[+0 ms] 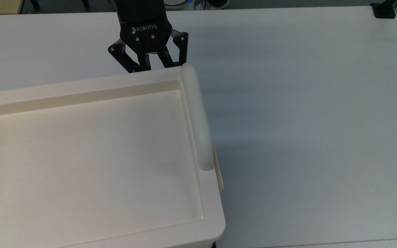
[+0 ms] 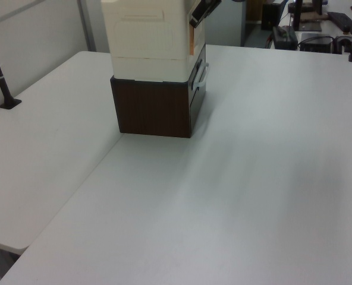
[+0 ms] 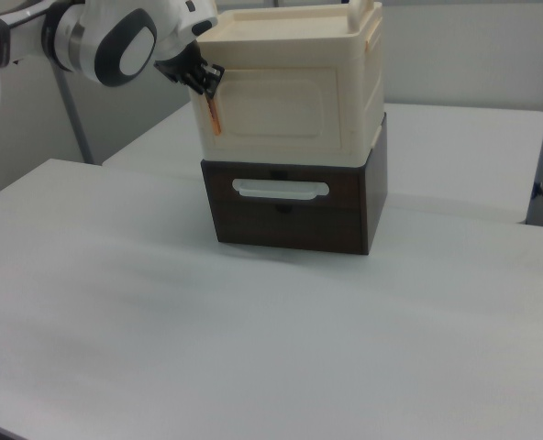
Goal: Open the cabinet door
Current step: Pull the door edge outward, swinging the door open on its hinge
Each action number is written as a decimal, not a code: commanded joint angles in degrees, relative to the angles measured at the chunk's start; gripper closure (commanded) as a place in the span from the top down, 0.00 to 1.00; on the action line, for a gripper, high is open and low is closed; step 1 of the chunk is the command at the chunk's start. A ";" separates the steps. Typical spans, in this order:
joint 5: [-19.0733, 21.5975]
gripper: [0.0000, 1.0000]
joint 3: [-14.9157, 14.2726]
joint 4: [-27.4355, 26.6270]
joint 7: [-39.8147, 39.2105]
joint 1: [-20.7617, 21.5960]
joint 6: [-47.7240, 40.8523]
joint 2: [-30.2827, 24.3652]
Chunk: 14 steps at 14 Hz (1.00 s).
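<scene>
The cream cabinet (image 3: 359, 92) stands on a dark brown drawer box. Its cabinet door (image 3: 279, 110), a flat cream panel with a raised rim, faces the right view's camera and looks closed. In the top view the cabinet door (image 1: 220, 175) is hidden under the cabinet's rim, by my gripper. An orange strip (image 3: 215, 115) runs down the door's edge on the right view's left. My black gripper (image 1: 154, 67) hangs at that same corner, nearly closed, with its fingertips dipping behind the cabinet's rim. The gripper (image 3: 205, 79) sits level with the door's upper corner, and the gripper (image 2: 201, 10) shows at the cabinet's far top corner.
The recessed cabinet top (image 1: 88, 155) takes up the top view's left. The brown drawer box (image 3: 354, 220) below has a white handle (image 3: 281, 190). The white table (image 1: 305, 103) spreads wide around it. A black post (image 2: 0, 77) is clamped at the left view's left edge.
</scene>
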 commanded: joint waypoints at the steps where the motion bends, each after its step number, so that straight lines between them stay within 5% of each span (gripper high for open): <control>1: 0.10 0.00 -0.11 -0.86 -1.61 -2.54 -8.95 -2.65; 7: 0.10 0.03 -0.11 -0.86 -2.05 -5.70 -17.05 -3.98; 10: 0.19 0.31 -0.11 -1.73 -2.22 -8.86 -22.58 -6.87; 13: 0.10 0.81 -0.89 -1.65 -6.93 -12.72 -31.61 -9.59; 14: 0.10 0.89 -1.25 -1.65 -8.97 -13.52 -34.61 -10.04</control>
